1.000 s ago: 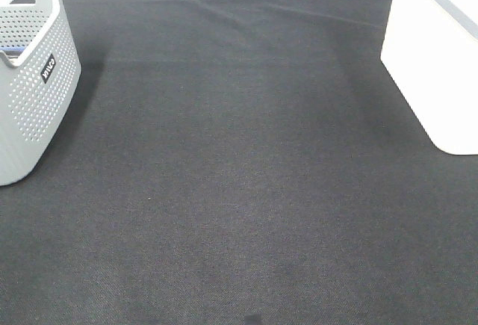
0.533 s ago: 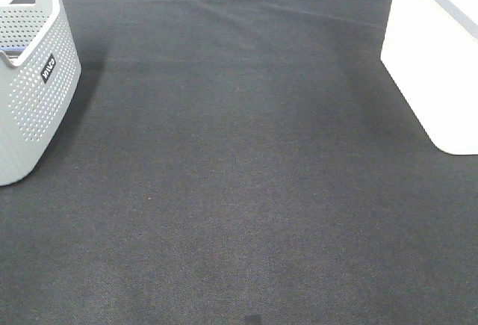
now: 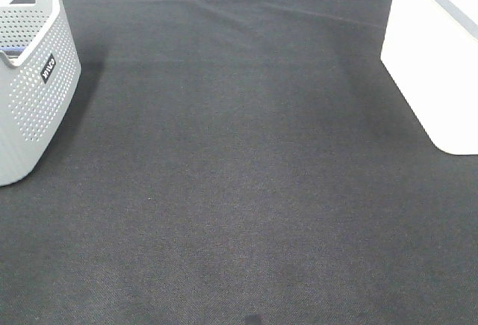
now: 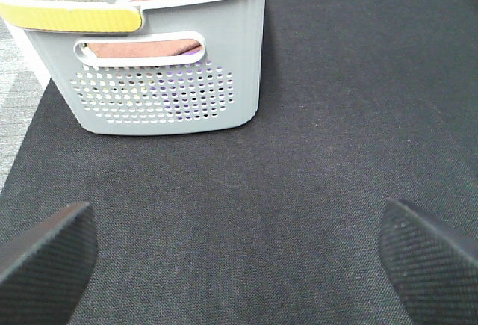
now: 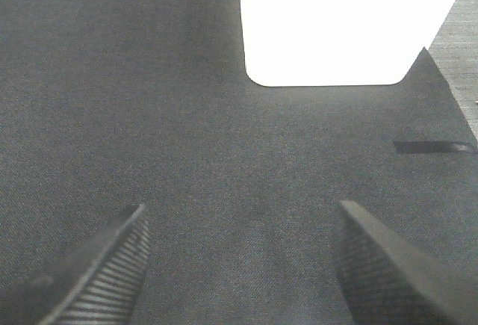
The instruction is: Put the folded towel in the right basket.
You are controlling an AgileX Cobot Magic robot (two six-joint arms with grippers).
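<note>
Exterior high view: dark charcoal woven cloth (image 3: pixel 239 175) covers the table, bare between the two containers. Grey perforated plastic basket with a black label (image 3: pixel 33 78) stands at the left edge; large white smooth-walled bin with a grey-blue rim strip (image 3: pixel 433 63) stands at the right edge. Neither arm is seen in this view.

Folded towel: no pale lavender-grey cloth shows on the mat in any view. The left wrist view shows pinkish-brown folded cloth and a blue item inside the grey basket (image 4: pixel 160 56), behind its handle slot; I cannot tell whether the task's towel is among them. The white bin's interior is hidden in both views that show it (image 5: pixel 336 26).

Judgement on step: locate and fetch the towel, most likely from the grey basket. To do it well, the left arm should go in over the rim, avoid the yellow handle grip (image 4: pixel 71 17), pinch all layers together so the fold holds, then lift clear of the wall before crossing to the white bin.

Left gripper (image 4: pixel 239 254): pads wide apart, holding nothing, above the cloth just short of the grey basket.

Right gripper (image 5: pixel 239 265): pads wide apart, empty, above the cloth, facing the white bin's wall.
</note>
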